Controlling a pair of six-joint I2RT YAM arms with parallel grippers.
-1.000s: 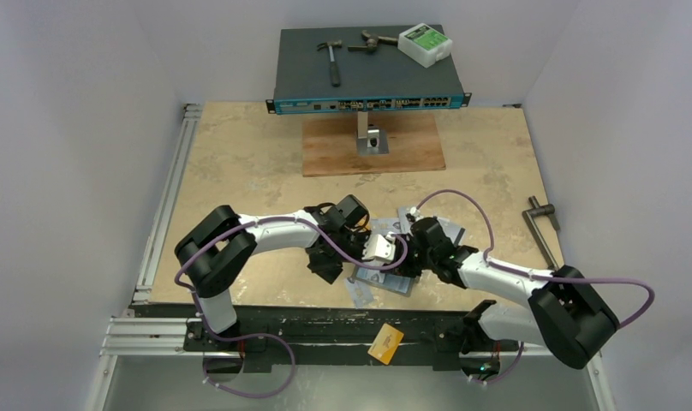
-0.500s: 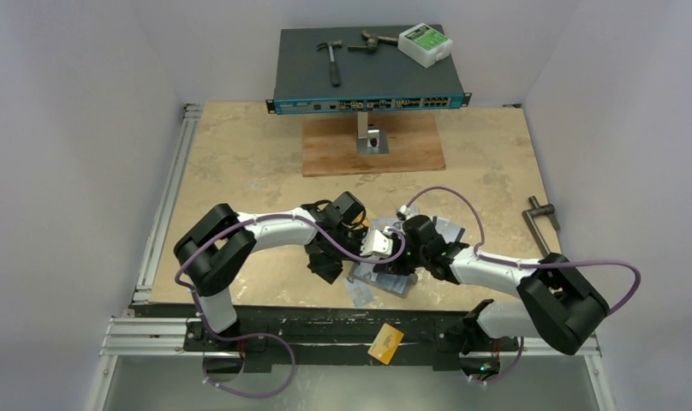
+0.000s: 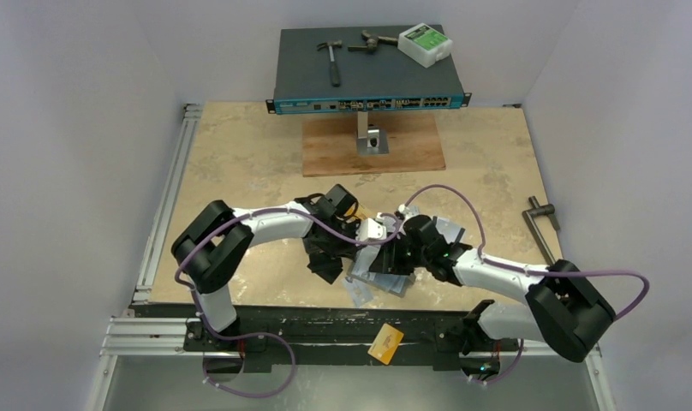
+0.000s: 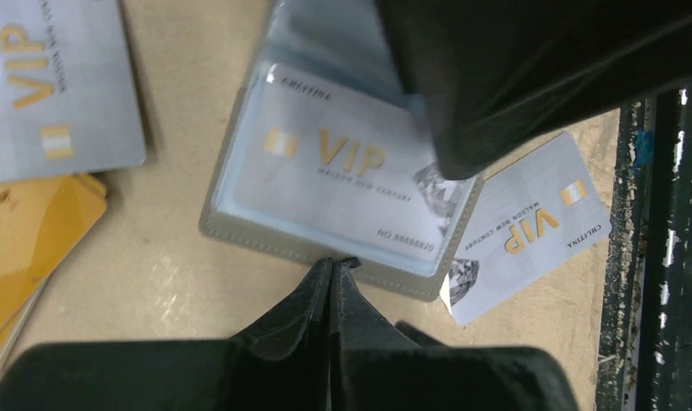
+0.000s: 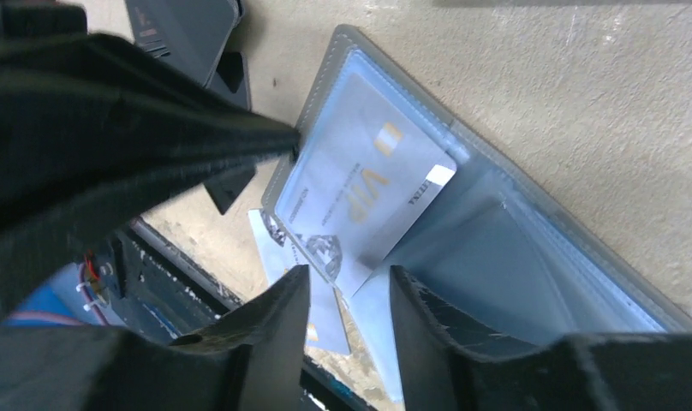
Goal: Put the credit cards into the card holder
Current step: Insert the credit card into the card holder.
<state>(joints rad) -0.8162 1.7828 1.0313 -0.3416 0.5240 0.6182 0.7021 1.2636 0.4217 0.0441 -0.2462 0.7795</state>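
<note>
glossy plastic cards [image 4: 64,94], matt card holder [image 5: 514,265]

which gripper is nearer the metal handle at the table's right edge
right. the right gripper hangs over the card holder, left of the metal handle; the left gripper, shut, is further left

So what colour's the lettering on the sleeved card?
Gold on a silver-grey card, clearest in the left wrist view.

The sleeved card [image 4: 343,184] in the card holder [image 4: 240,233] and the loose card [image 4: 531,227] by the near edge of the table [image 4: 154,274] both read "VIP", "CHILITINA" and "MAISON NEW CENTURY", and a third card [image 4: 51,94] shows "VIP".
</note>
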